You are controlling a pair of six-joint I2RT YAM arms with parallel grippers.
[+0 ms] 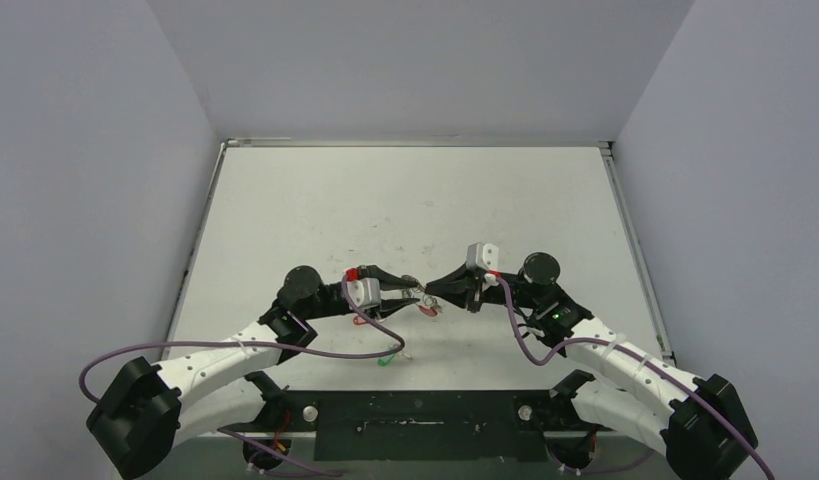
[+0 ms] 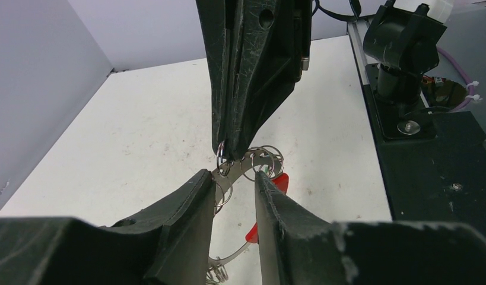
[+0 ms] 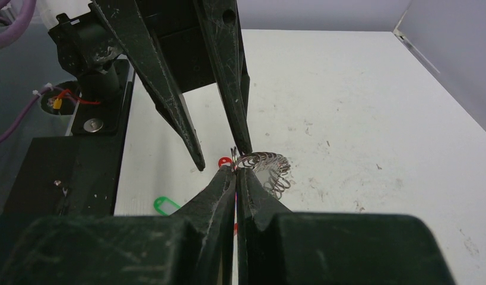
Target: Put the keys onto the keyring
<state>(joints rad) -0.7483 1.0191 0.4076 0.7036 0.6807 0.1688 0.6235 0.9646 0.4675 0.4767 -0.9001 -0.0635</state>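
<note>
My right gripper (image 3: 235, 169) has its jaws pinched on a loop of the keyring (image 3: 265, 161).
I see my left gripper (image 2: 234, 178) with jaws apart around that ring, mid-table (image 1: 405, 200); a green-tagged key (image 3: 163, 206) lies apart, nearer the bases.

White arm links (image 1: 215, 362) with black joints (image 1: 135, 415), purple cables (image 1: 315, 354) tied alongside, scratched black tapered fingers (image 2: 181, 225), silver base screws (image 1: 310, 411).

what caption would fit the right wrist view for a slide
Right gripper shut on a keyring loop, open left gripper facing it tip to tip.
</note>
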